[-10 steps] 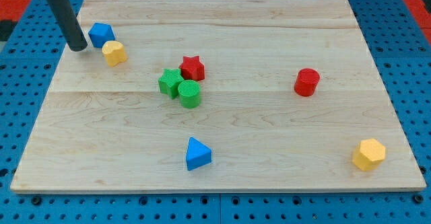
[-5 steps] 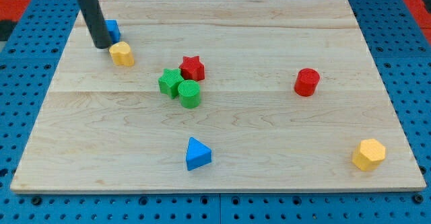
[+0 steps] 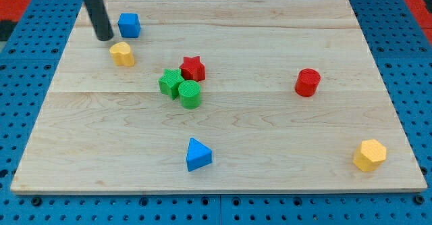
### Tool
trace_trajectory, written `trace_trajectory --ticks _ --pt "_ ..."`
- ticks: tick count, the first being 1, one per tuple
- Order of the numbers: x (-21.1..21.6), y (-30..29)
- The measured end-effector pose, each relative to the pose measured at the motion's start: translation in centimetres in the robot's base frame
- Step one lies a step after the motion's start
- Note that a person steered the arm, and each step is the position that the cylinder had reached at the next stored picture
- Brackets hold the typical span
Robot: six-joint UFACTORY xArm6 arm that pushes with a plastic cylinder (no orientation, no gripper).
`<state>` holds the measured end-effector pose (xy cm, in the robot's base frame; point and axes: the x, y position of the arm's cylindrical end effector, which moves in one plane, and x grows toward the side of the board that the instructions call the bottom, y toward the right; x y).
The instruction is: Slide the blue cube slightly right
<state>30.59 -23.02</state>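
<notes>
The blue cube (image 3: 129, 25) sits near the top left of the wooden board (image 3: 270, 137). My tip (image 3: 104, 37) rests on the board just left of the cube and slightly below it, with a small gap between them. A small yellow block (image 3: 122, 53) lies just below and right of my tip, below the blue cube.
A red star (image 3: 193, 67), a green star (image 3: 170, 82) and a green cylinder (image 3: 190, 94) cluster near the board's middle. A red cylinder (image 3: 308, 82) stands at the right, a blue triangular block (image 3: 198, 154) at the bottom middle, a yellow hexagonal block (image 3: 370, 155) at the bottom right.
My tip swept right and up from the board's left edge. The blue cube slid right and slightly up. The yellow block shifted a little right.
</notes>
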Motion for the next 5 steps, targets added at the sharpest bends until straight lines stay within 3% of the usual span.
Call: trace_trajectory --ticks 2,3,4,5 --pt "-4.6 2.9" --pt "-4.5 6.0" --pt "-4.5 6.6" --pt "-4.4 3.4"
